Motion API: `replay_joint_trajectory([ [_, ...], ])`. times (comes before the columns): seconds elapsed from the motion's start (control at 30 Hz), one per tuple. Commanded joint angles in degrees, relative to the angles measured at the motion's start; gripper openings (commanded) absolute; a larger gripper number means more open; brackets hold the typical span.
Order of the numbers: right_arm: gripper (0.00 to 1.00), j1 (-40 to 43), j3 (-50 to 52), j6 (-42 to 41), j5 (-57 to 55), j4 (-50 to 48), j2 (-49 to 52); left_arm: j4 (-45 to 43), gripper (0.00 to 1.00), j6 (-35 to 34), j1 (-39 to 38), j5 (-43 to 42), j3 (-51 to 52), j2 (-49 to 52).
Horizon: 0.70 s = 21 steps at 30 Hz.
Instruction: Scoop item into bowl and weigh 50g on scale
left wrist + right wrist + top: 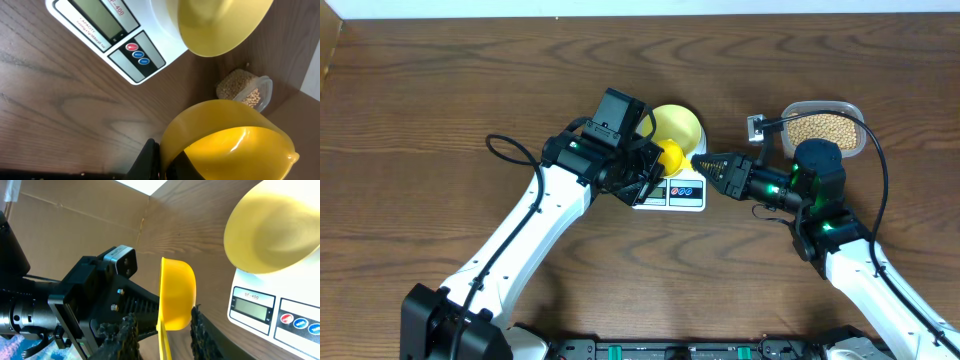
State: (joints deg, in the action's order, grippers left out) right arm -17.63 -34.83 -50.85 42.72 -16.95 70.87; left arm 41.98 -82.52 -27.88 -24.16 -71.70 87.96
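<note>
- Between the fingers (201,336) of your right gripper (163,322), the bright yellow scoop (176,295) stands on edge. The jaws are spread to either side of its handle and do not look closed on it.
- On the scoop's far side, your left gripper (655,167) is clamped on it and holds it clear of the table (440,100). I judge this to be a pass from one arm to the other.
- The scoop's cup shows bare yellow inside, so it carries no load.
- Just beyond it, the pale-yellow bowl (678,125) sits on the white scale (682,193) and looks empty. You cannot read the display from here.
- Well off to your right, the beans (825,128) lie in the clear tub (861,125).
- Done so far: the bowl is on the scale. Left to do: secure the scoop, dip it in the tub, ferry beans across and stop at the target weight. That is nearly the whole job.
</note>
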Motion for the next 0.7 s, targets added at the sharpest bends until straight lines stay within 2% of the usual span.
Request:
replay_joint_trajectory([
  [0.0, 0.3, -0.46, -1.01, 0.35, -0.61, 0.02, 0.07, 0.33, 0.08, -0.33, -0.24, -0.92, -0.52, -0.74],
  [0.37, 0.28, -0.48, -1.01, 0.35, -0.59, 0.04, 0.07, -0.28, 0.08, -1.27, -0.24, -0.9, -0.52, -0.74],
  [0.57, 0.18, -0.48, -1.01, 0.37, -0.81, 0.04, 0.07, -0.5, 0.08, -1.25, -0.24, -0.92, -0.52, -0.74],
  [0.67, 0.08, -0.48, -1.01, 0.37, -0.81, 0.04, 0.07, -0.5, 0.08, -1.25, -0.24, -0.92, -0.52, -0.74],
])
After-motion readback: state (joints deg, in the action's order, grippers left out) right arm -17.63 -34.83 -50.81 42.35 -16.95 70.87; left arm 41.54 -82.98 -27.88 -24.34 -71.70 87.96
